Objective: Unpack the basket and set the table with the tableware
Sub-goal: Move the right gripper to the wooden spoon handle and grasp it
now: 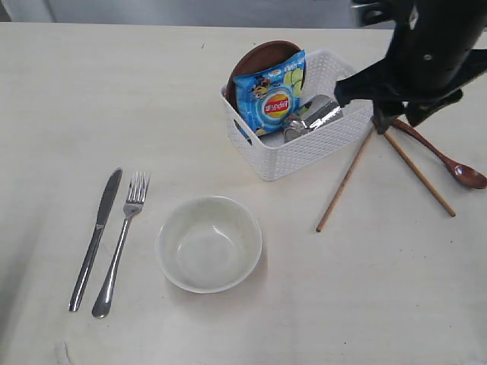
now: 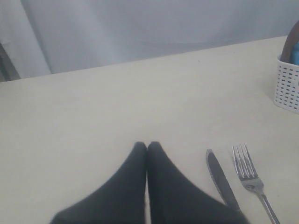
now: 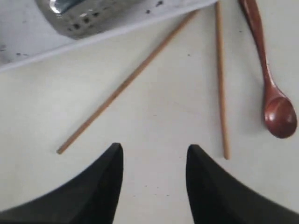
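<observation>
The right hand (image 3: 152, 149) hung released over bare desk (image 1: 114, 91), its two dark fingers well apart with nothing between them. It sat between the two wooden chopsticks (image 3: 126, 84), which lay flat on the desk just right of the basket (image 1: 319, 148). The chopsticks met close to the basket's right corner and spread apart toward the near side. To their right lay the reddish-brown spoon (image 1: 449, 163), its bowl end nearest and farthest right. The dark arm (image 1: 426, 53) covered the far ends of all three in the exterior view.

The left hand (image 2: 147, 145) was clenched, its fingertips pressed together and gripping nothing. It was well above the desk, with the knife (image 1: 95, 236) and fork (image 1: 122, 243) close by.

The white basket stood far and right of centre. Inside it the round brown plate (image 1: 255, 61) stood on edge at the far left. The blue chips packet (image 1: 270, 99) leaned in front of the plate. The steel cup (image 1: 319, 114) lay on its side toward the right.

The white bowl (image 1: 209, 243) stood upright on the desk, near of the basket and apart from it. The fork lay just left of the bowl and the knife left of the fork. The two lay side by side without touching, with the tines and blade pointing far.
</observation>
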Robot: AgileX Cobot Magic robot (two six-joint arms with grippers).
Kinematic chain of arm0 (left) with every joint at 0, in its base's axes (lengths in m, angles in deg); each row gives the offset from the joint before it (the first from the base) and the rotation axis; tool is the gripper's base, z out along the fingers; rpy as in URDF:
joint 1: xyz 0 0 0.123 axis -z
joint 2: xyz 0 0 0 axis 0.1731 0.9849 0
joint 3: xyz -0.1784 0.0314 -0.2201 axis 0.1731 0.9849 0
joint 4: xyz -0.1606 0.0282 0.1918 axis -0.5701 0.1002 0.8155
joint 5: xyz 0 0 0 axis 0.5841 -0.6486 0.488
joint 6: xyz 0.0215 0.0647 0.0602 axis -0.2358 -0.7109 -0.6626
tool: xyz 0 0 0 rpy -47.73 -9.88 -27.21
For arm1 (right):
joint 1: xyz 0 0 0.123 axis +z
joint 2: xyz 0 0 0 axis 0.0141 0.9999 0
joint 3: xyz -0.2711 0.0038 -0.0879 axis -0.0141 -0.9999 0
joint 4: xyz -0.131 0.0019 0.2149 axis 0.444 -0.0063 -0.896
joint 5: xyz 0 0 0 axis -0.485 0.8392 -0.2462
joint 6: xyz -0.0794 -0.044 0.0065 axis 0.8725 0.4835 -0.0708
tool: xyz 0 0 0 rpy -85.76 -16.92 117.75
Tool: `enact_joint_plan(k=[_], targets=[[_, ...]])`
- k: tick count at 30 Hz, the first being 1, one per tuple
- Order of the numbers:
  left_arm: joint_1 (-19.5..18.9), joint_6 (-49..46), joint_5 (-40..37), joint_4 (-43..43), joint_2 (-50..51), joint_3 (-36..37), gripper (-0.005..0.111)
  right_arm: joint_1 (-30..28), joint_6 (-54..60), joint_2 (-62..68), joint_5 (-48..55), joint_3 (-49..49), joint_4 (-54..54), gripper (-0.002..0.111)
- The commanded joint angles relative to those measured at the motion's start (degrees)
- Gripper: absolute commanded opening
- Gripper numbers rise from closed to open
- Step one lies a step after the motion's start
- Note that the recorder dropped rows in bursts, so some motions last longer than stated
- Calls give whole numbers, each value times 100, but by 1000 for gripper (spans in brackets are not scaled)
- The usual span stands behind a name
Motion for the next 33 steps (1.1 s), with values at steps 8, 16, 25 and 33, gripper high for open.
enact_joint_plan(k=[8,16,25,33], targets=[[-14,2,37,-8,-19,13,0,-1728,1474,514,-892,-249,-377,42],[-14,2,37,-8,-19,13,0,-1866,2502,1431,-1765,-30,-188,42],[-14,2,37,-8,-19,13,0,-1866,2524,2557,-1523,1010,7,42],[-14,2,37,-8,-19,13,0,-1882,2550,2935,-1530,1202,546,42]])
